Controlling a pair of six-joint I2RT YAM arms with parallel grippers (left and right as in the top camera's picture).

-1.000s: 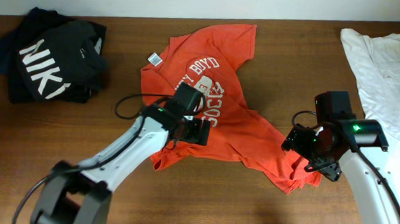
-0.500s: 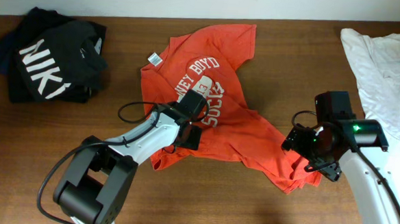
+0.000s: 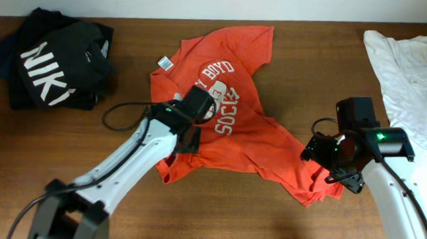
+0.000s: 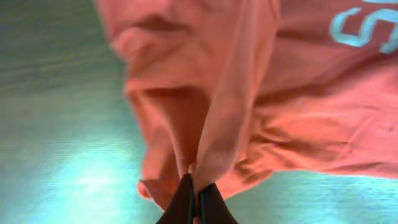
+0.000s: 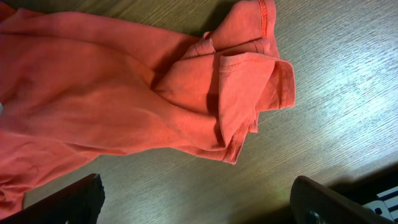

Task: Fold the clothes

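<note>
The clothes are an orange-red T-shirt [image 3: 234,146] with white lettering, lying crumpled mid-table. My left gripper [image 3: 185,138] holds the shirt's lower left part. In the left wrist view the gripper [image 4: 194,188] is shut on a raised ridge of the orange fabric [image 4: 298,93], jaws pressed together. My right gripper [image 3: 327,160] hovers at the shirt's lower right corner. It is open [image 5: 199,200], with bare wood between its fingers [image 5: 74,199], just short of a folded-over hem [image 5: 249,74].
A pile of black shirts [image 3: 52,63] with large white letters lies at the far left. A white garment [image 3: 406,71] lies along the far right side. Bare brown table [image 3: 238,216] runs along the front edge.
My left gripper has gone from open to shut on a pinch of the shirt near its lower left edge, and the arm shifted slightly left. The right arm has not moved.
</note>
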